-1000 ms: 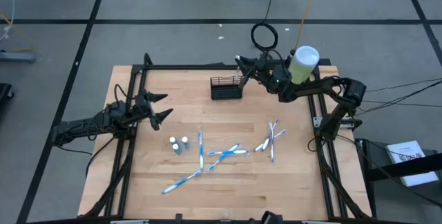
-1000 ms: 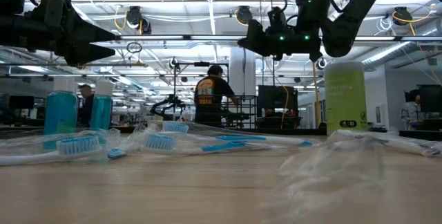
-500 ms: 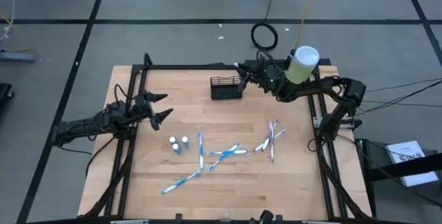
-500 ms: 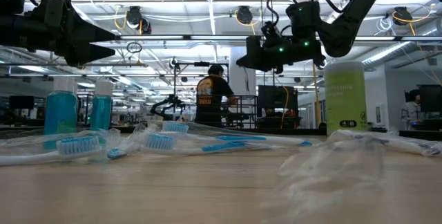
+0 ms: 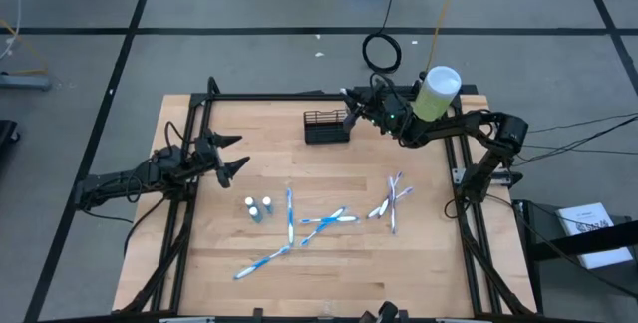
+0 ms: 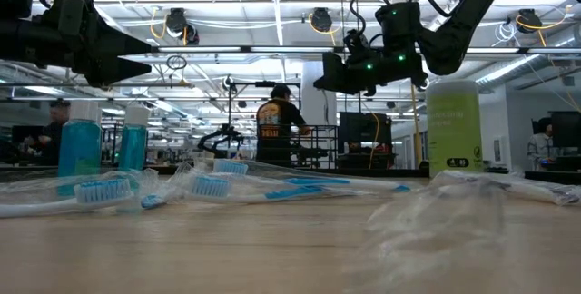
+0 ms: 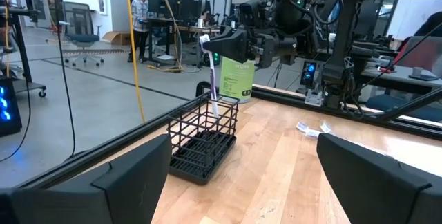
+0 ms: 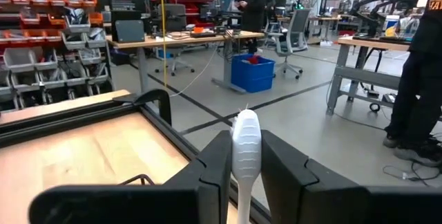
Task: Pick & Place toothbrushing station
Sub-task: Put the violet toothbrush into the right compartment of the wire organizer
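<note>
The toothbrushing station, a small black wire-mesh basket, stands on the wooden table near its far edge. My right gripper hovers level just above the basket's right end, shut on a white toothbrush that stands upright, its lower part down inside the basket. In the right wrist view the brush's white rounded end sticks up between the fingers. My left gripper waits open at the table's left edge, holding nothing. My right gripper pinches the toothbrush near its upper end between its two fingers. The fingers come level from the table's right side and lie across the brush. The brush stands upright, reaching into the basket; whether it touches the basket's bottom I cannot tell.
A tall pale-green cylinder with a white lid stands at the far right corner behind my right arm. Several wrapped toothbrushes and three small blue bottles lie on the near half of the table.
My right gripper has tipped forward and sunk a little toward the basket, still shut on the toothbrush, then held still. The brush now stands lower in the basket.
</note>
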Tool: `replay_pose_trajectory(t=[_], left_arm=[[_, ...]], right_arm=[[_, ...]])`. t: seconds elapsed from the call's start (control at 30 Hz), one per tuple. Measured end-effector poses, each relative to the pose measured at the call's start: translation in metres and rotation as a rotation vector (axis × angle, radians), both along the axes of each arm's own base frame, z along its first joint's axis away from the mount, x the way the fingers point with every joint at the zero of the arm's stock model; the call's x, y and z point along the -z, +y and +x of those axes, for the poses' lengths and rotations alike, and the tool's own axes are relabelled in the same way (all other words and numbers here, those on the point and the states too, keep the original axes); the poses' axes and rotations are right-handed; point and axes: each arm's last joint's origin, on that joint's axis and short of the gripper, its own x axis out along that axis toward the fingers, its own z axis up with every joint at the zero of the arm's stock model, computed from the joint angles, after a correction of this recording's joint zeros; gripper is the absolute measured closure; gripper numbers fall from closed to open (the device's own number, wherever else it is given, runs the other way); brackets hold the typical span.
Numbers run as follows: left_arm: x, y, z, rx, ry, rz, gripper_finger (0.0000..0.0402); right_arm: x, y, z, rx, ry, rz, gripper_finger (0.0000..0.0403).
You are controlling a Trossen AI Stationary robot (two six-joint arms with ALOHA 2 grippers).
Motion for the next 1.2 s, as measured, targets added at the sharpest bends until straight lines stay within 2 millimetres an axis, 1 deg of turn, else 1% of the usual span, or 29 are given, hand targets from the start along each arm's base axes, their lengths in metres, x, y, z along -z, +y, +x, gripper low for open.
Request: replay_pose_trajectory(t=[0.2,0.27,0.43,0.57,0.73,0.87,0.97,1.07,1.2], left_arm=[[0.000,0.000,0.000,0.000,0.000,0.000,0.0034],[0.000,0.000,0.000,0.000,0.000,0.000,0.0034],[0.000,0.000,0.000,0.000,0.000,0.000,0.0034],[0.000,0.000,0.000,0.000,0.000,0.000,0.0034],[0.000,0.000,0.000,0.000,0.000,0.000,0.0034],[0.000,0.000,0.000,0.000,0.000,0.000,0.0034],[0.000,0.000,0.000,0.000,0.000,0.000,0.0034],[0.000,0.000,0.000,0.001,0.000,0.000,0.0034],[0.000,0.000,0.000,0.000,0.000,0.000,0.0034]], right_arm=[[-0.001,-0.001,0.001,0.006,-0.050,0.003,0.0349],[0.006,-0.002,0.004,0.007,-0.061,0.001,0.0349],[0.034,-0.007,0.011,0.011,-0.078,0.019,0.0348],[0.043,-0.009,0.013,0.047,-0.092,0.032,0.0348],[0.044,-0.008,0.014,0.046,-0.088,0.038,0.0345],[0.042,-0.006,0.015,0.009,-0.081,0.041,0.0329],[0.046,0.000,0.017,-0.031,-0.063,0.049,0.0313],[0.041,0.004,0.019,-0.050,-0.088,0.019,0.0294],[0.041,0.008,0.021,-0.060,-0.056,0.010,0.0262]])
